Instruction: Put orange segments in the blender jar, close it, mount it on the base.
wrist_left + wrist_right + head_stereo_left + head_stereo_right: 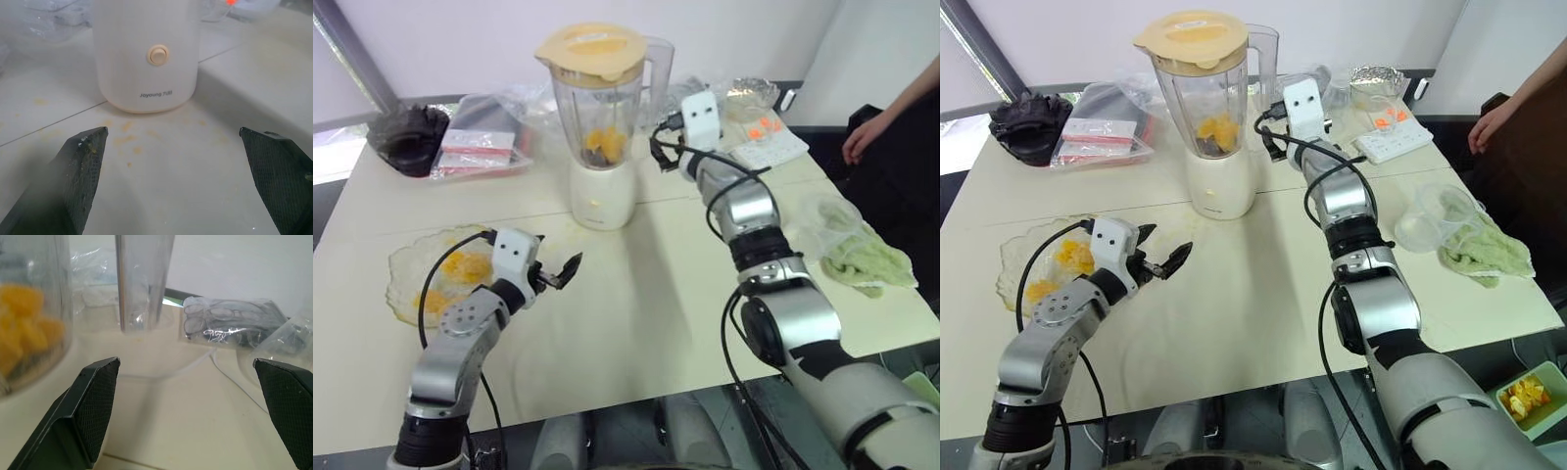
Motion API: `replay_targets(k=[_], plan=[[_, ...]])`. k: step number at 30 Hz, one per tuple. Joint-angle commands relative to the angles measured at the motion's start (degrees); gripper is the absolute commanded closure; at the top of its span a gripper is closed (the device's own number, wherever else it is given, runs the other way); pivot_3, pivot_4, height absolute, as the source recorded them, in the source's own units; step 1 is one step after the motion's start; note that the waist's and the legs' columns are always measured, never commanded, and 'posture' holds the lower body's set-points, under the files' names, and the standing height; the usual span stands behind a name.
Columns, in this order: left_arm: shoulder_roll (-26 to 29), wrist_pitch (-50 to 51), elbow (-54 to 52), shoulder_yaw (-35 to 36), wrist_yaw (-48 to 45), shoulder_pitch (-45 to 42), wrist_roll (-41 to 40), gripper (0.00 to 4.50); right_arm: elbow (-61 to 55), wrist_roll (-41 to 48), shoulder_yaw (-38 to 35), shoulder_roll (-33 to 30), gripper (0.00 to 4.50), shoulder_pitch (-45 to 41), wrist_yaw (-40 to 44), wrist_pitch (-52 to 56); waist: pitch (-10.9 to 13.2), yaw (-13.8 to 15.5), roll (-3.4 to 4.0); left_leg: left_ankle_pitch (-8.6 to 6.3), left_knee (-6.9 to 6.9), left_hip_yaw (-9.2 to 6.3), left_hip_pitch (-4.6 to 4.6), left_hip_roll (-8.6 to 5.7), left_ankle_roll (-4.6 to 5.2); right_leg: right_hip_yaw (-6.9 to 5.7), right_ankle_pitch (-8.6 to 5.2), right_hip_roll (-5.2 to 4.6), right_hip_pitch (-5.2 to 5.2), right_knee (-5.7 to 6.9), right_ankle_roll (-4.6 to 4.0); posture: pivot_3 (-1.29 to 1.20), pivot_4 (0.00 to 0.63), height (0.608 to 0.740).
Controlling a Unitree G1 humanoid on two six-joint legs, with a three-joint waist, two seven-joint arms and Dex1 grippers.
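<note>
The blender jar (597, 108) stands mounted on the cream base (602, 191) at the middle back of the table. A cream-yellow lid (592, 49) covers it, and orange segments (605, 142) lie at its bottom. My right gripper (1268, 135) is open just right of the jar, beside its handle (142, 284), with nothing between its fingers. My left gripper (555, 259) is open and empty low over the table, in front of and to the left of the base (146, 58). More orange segments (460, 266) lie on a clear plate (401, 259) at the left.
A black object (406, 137) and plastic bags (484, 142) lie back left. On the right are a white power strip, a frosted cup (1440, 220) and a green cloth (862, 255). A person's hand (867, 132) reaches in at the far right. A green tray (1528, 397) sits below the table's edge.
</note>
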Motion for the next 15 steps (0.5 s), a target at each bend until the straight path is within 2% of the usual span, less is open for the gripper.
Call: replay_targets(k=[1, 3, 8, 11, 15], plan=[[0.4, 0.9, -2.9, 3.1, 1.1, -0.8, -1.4, 0.00, -17.3, 2.4, 3.0, -4.8, 0.02, 8.1, 11.3, 2.7, 0.0, 0.2, 0.00, 0.00, 0.00, -0.01, -0.02, -0.01, 0.00, 0.00, 0.00, 0.00, 0.00, -0.01, 0.01, 0.00, 0.150, 0.740], [2.0, 2.2, -4.5, 5.7, 0.3, -0.3, -3.2, 0.00, -27.7, 4.0, 4.9, -8.7, 0.02, 12.9, 17.7, 5.2, 0.0, 0.3, 0.01, 0.00, 0.00, 0.00, -0.02, -0.03, 0.00, 0.01, 0.01, 0.00, -0.01, 0.00, 0.04, 0.00, 0.150, 0.740], [6.0, 7.8, -10.9, 11.7, -0.3, 0.3, -8.5, 0.00, -46.4, 16.1, 0.6, -20.1, 0.02, 19.4, 32.4, 15.0, 0.1, 0.3, 0.00, 0.00, 0.03, 0.03, 0.02, 0.00, 0.00, 0.02, -0.01, 0.04, -0.02, 0.02, 0.01, 0.00, 0.150, 0.740], [9.6, 11.6, -16.0, 14.0, -1.0, 0.4, -11.5, 0.00, -52.5, 22.8, -3.4, -29.3, 0.02, 22.8, 41.3, 18.4, 0.1, 0.7, -0.06, 0.00, 0.11, -0.05, 0.05, 0.07, 0.00, 0.01, -0.13, 0.17, 0.07, -0.02, -0.19, 0.00, 0.150, 0.740], [12.3, 14.8, -18.7, 17.7, -1.4, 0.8, -15.7, 0.00, -55.2, 27.3, -6.2, -33.9, 0.02, 24.0, 43.3, 21.4, 0.1, 1.2, -0.08, 0.00, 0.16, 0.01, 0.09, 0.07, 0.00, 0.06, -0.15, 0.20, 0.10, -0.05, -0.21, 0.00, 0.150, 0.740]])
